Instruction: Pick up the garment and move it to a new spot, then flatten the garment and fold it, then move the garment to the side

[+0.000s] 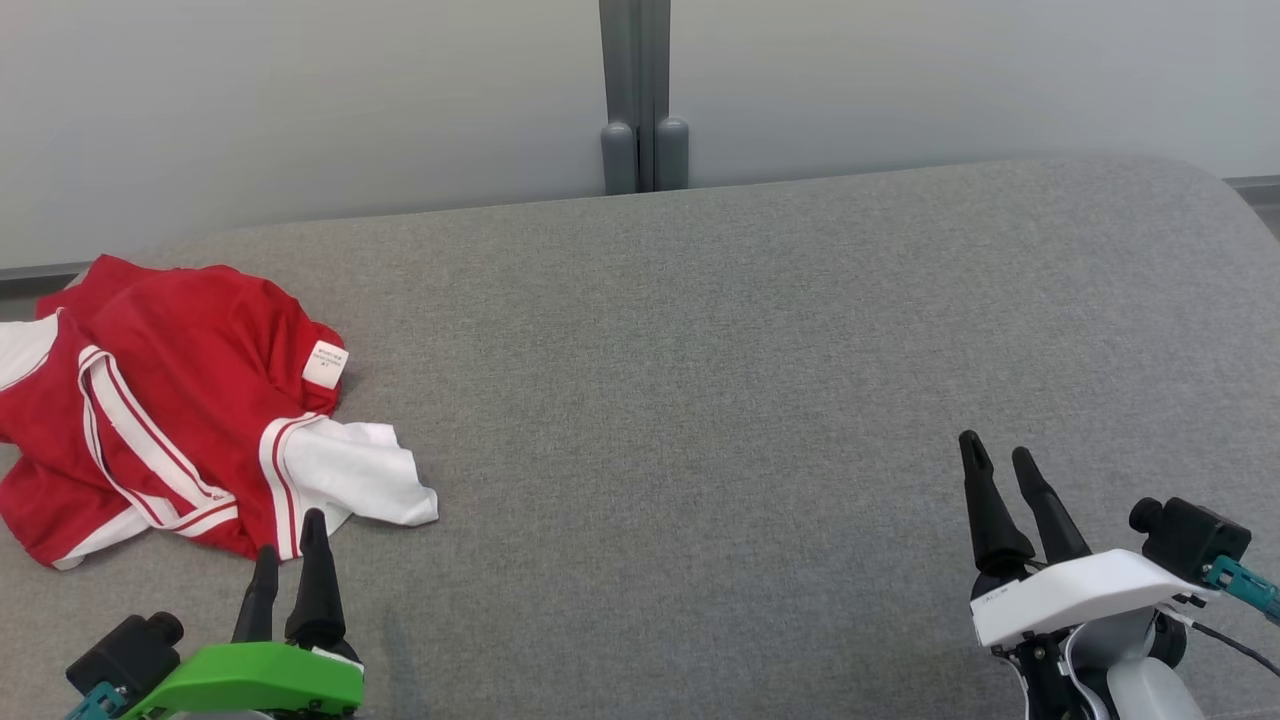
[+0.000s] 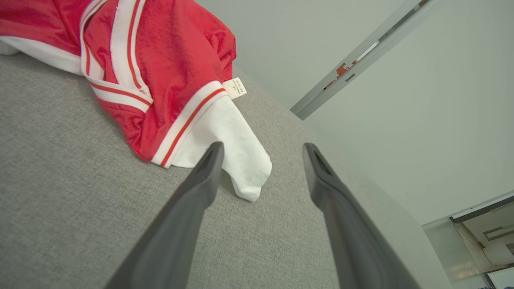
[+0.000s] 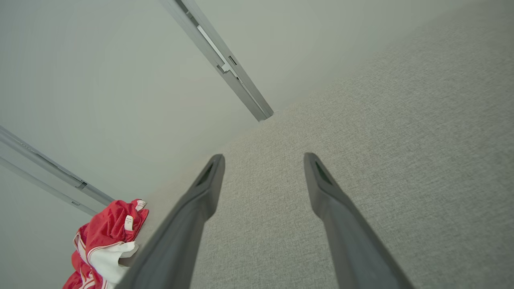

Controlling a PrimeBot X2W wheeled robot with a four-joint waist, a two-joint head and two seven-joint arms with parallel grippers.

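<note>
Garment [image 1: 170, 400]: red with white-and-red striped trim, lying in a crumpled heap at the far left of the grey fabric surface [image 1: 700, 400], close to its back edge and the pale wall [image 1: 300, 100]. In the head view the heap's long axis runs roughly from back-left to front-right. A white sleeve [image 1: 360, 480] sticks out at the near-right end and points toward the middle of the surface. A white label [image 1: 325, 363] faces up on the right-hand fold. Left gripper [image 1: 290, 533]: fingers spread apart, nothing grasped. Its tips are just at the garment's near edge, beside the sleeve; contact cannot be told. In the left wrist view the sleeve end [image 2: 245, 168] lies just ahead of the fingers. Right gripper [image 1: 995, 447]: released, fingers apart, well apart from the garment over bare grey surface at the near right. A grey post [image 1: 645, 100] divides the wall behind.
</note>
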